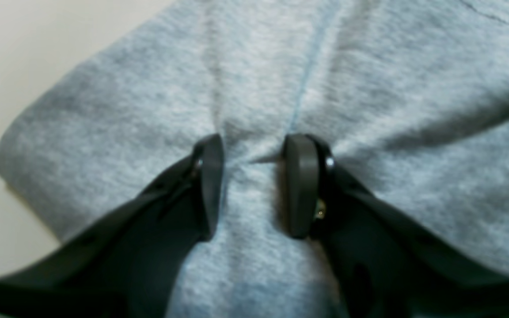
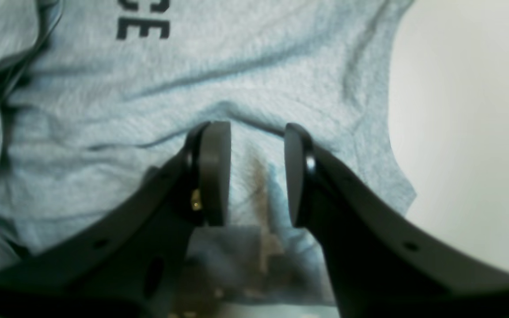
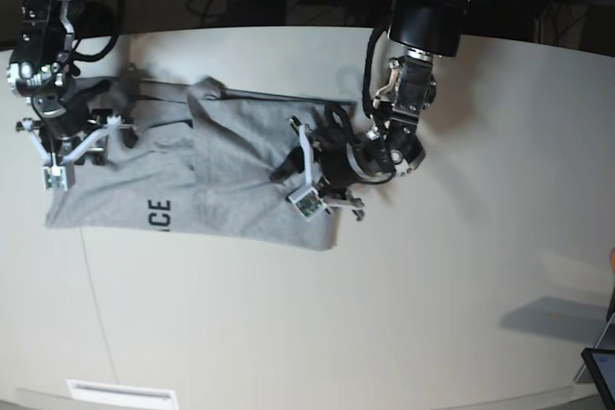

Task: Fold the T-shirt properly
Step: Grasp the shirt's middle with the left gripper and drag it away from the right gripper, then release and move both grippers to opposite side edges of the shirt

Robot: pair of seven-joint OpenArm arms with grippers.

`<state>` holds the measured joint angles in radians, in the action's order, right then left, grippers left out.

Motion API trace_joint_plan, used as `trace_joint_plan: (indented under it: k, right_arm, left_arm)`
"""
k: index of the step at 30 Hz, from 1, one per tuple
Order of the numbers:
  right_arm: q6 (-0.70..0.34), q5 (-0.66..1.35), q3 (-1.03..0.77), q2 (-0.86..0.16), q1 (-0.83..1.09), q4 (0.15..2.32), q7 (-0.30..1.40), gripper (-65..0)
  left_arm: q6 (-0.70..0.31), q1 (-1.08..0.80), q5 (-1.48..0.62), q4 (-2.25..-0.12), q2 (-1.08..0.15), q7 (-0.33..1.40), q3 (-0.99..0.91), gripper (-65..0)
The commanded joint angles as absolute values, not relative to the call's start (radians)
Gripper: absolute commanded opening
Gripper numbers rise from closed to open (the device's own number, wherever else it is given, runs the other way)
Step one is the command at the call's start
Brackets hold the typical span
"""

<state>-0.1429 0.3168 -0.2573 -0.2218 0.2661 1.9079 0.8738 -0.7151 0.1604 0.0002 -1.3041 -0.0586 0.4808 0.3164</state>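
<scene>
Pale table carries the T-shirt at ten o'clock, partly folded yet rumpled, the left gripper part open against its cloth and the right gripper empty above it; squaring and final folds seem left.

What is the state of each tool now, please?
Left tool: part open against the T-shirt.
Right tool: part open, empty above the T-shirt.
</scene>
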Motion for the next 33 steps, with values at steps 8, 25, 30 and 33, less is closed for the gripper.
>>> trace_joint_plan:
  k: [8, 25, 30, 33]
  right_arm:
    - [-0.489, 0.312, -0.490, -0.127, 0.157, 1.922, 1.035, -44.8]
    - [-0.698, 0.539, -0.622, -0.150, -0.025, 1.710, 1.311, -32.4]
    - [-0.698, 0.711, -0.622, -0.197, -0.050, 1.658, 1.325, -11.8]
    - [-0.698, 0.756, -0.622, -0.206, -0.064, 1.598, 1.331, -11.6]
  left_arm:
    - [-0.698, 0.136, 0.073, -1.336, -0.147, 0.556, 0.188, -41.7]
    - [-0.698, 0.054, 0.082, -1.578, -0.154, 0.618, 0.065, -41.7]
    - [-0.698, 0.067, 0.082, -1.626, -0.180, 0.621, 0.027, -41.7]
    - [-0.698, 0.067, 0.082, -1.629, -0.186, 0.621, 0.012, -41.7]
